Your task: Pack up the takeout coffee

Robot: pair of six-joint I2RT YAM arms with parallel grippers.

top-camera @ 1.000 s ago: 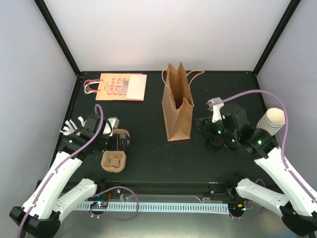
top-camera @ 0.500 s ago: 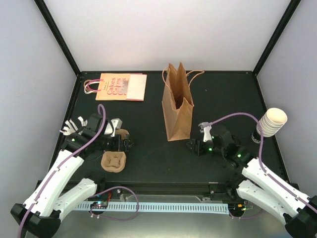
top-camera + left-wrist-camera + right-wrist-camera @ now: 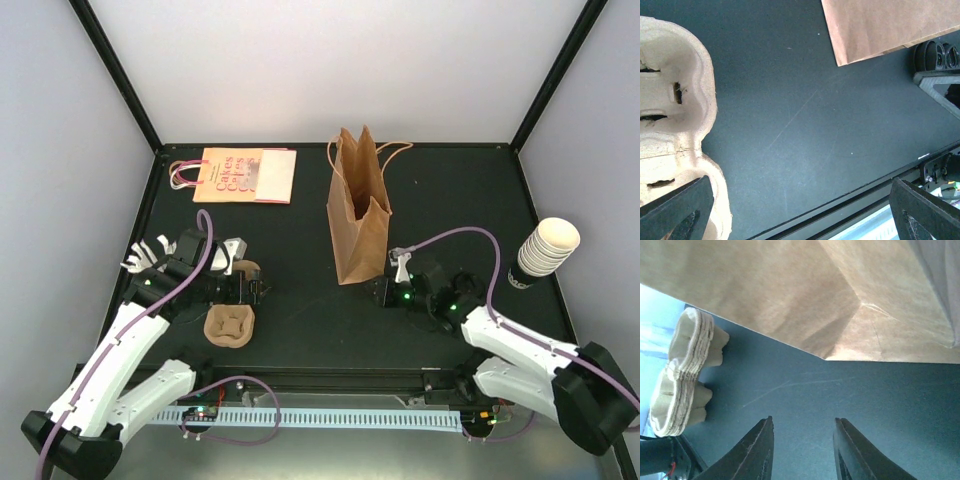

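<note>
No cream cup with a black lid shows in any view; the takeout coffee is hidden or out of view. The brown paper bag (image 3: 358,215) stands open at the table's middle. It also shows in the right wrist view (image 3: 815,295) and the left wrist view (image 3: 880,25). My right gripper (image 3: 380,292) is low beside the bag's near right corner, and in its wrist view (image 3: 802,422) it is open and empty over bare table. My left gripper (image 3: 258,288) is open and empty (image 3: 800,210) next to the brown pulp cup trays (image 3: 230,325).
A nested stack of lidless cream cups (image 3: 548,245) leans at the right edge, with a dark item I cannot make out at its foot. A flat printed paper bag (image 3: 240,175) lies at the back left. The pulp trays also show in both wrist views (image 3: 670,100) (image 3: 685,370).
My right arm has swung left from near the cup stack and lowered to the bag's near right corner. The left arm has hardly moved.
</note>
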